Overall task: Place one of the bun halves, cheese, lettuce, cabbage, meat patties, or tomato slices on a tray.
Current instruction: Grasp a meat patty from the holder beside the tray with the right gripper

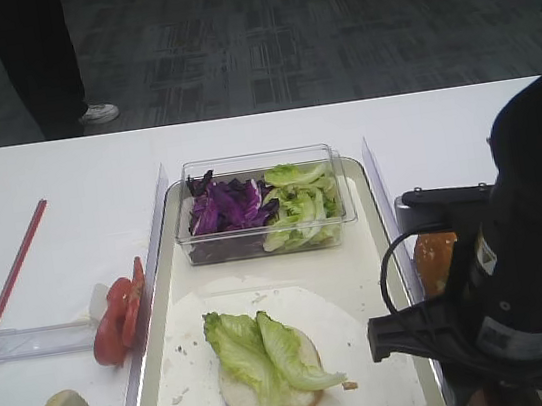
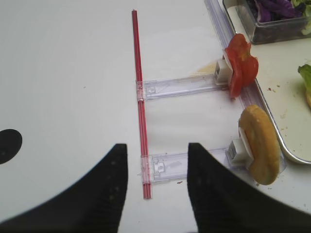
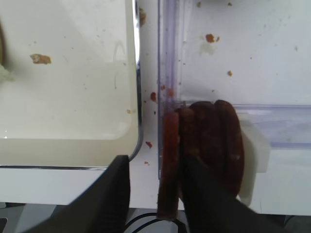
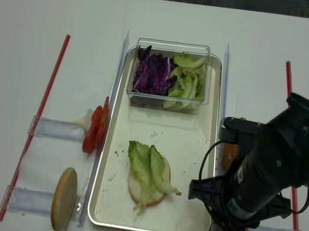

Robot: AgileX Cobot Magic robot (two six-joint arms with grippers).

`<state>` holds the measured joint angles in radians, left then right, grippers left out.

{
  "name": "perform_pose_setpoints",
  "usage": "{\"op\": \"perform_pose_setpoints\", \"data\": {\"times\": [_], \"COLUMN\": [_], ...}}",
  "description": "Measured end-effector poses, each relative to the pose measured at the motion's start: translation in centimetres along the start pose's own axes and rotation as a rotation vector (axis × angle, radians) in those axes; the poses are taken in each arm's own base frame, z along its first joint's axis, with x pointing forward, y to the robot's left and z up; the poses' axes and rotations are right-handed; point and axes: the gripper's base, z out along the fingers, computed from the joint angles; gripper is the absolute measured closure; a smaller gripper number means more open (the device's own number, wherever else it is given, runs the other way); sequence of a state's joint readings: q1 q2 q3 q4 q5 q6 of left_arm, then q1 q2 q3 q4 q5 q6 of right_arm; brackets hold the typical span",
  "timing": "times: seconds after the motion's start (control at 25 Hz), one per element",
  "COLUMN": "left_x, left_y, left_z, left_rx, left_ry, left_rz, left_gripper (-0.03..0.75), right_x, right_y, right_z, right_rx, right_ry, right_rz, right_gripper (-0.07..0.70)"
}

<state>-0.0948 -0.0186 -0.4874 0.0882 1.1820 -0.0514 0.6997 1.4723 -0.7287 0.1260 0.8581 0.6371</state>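
The cream tray (image 1: pixel 261 275) holds a bun half (image 1: pixel 240 401) with lettuce (image 1: pixel 264 350) laid over it. Several meat patties (image 3: pixel 214 141) stand on edge in a clear rack just right of the tray's rim (image 3: pixel 138 97). My right gripper (image 3: pixel 155 162) is open and straddles the leftmost patty (image 3: pixel 170 160). Its right finger (image 3: pixel 204 194) lies against the patties, and a gap shows between the left finger (image 3: pixel 114 194) and that patty. My left gripper (image 2: pixel 156 145) hangs open over the bare table, with nothing in it. Tomato slices (image 2: pixel 241 68) and another bun half (image 2: pixel 260 145) stand in racks to the tray's left.
A clear tub (image 1: pixel 263 204) at the tray's far end holds purple cabbage (image 1: pixel 227 209) and lettuce (image 1: pixel 299 204). Red strips (image 4: pixel 38 113) (image 4: pixel 291 86) lie on the table at either side. A person's legs (image 1: pixel 39 64) stand beyond the far edge.
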Motion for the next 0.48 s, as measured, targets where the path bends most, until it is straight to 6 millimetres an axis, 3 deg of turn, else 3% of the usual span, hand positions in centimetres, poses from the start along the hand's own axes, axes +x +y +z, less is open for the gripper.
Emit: {"op": "perform_pose_setpoints", "data": {"times": [0.48], "left_x": [0.0], "left_y": [0.0], "left_z": [0.0], "left_rx": [0.0], "left_ry": [0.0], "left_rz": [0.0], "left_gripper": [0.411], "right_x": [0.08], "right_y": [-0.09], "right_z": [0.0], "right_rx": [0.01], "right_ry": [0.009], "right_rz": [-0.002], "right_gripper": [0.419]}}
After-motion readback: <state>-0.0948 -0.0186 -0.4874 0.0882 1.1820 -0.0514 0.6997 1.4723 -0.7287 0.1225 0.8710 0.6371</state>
